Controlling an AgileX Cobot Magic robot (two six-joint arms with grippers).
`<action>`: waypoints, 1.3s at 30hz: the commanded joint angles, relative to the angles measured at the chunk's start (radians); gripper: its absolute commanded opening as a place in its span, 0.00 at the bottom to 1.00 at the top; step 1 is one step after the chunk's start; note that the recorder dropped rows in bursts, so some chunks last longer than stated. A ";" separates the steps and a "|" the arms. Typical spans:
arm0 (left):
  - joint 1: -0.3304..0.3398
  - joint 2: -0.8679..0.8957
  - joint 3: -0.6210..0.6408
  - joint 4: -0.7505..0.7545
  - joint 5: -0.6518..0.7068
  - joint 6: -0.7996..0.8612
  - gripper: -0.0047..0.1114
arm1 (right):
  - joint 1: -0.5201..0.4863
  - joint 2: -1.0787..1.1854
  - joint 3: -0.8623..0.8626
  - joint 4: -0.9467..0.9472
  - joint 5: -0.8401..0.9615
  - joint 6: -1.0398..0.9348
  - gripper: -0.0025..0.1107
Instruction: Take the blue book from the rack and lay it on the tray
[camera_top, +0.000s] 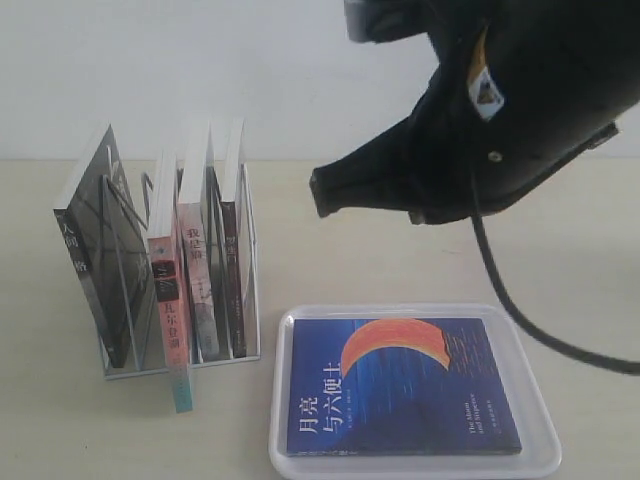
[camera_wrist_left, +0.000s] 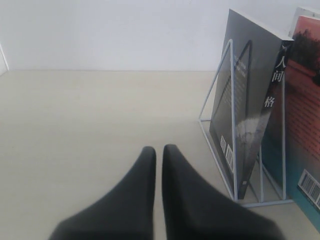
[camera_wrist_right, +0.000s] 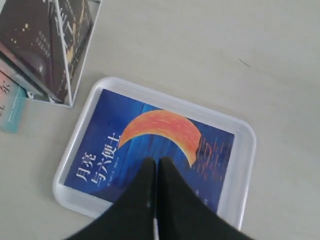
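Note:
The blue book (camera_top: 410, 385) (camera_wrist_right: 150, 147) with its orange crescent moon lies flat, cover up, inside the white tray (camera_top: 540, 400) (camera_wrist_right: 245, 150). My right gripper (camera_top: 325, 190) (camera_wrist_right: 156, 162) is shut and empty, raised above the tray and clear of the book. The white wire rack (camera_top: 250, 260) (camera_wrist_left: 230, 125) stands left of the tray and holds several other books, among them a black-grey one (camera_top: 95, 240) (camera_wrist_left: 250, 110). My left gripper (camera_wrist_left: 159, 150) is shut with nothing in it, low over the table beside the rack's outer end; the exterior view does not show it.
A pink-red-spined book with a teal bottom (camera_top: 170, 320) leans out of the rack's front. The right arm's black cable (camera_top: 520, 310) hangs over the tray's far right corner. A white wall (camera_top: 200, 60) backs the pale wooden table (camera_top: 400, 260).

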 joint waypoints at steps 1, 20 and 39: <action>0.000 -0.003 0.003 0.001 -0.005 -0.002 0.08 | -0.004 -0.042 0.139 -0.027 -0.285 0.006 0.02; 0.000 -0.003 0.003 0.001 -0.006 -0.002 0.08 | -0.600 -0.573 0.751 0.071 -0.857 0.140 0.02; 0.000 -0.003 0.003 0.001 -0.006 -0.002 0.08 | -0.911 -1.372 1.219 0.111 -0.899 0.156 0.02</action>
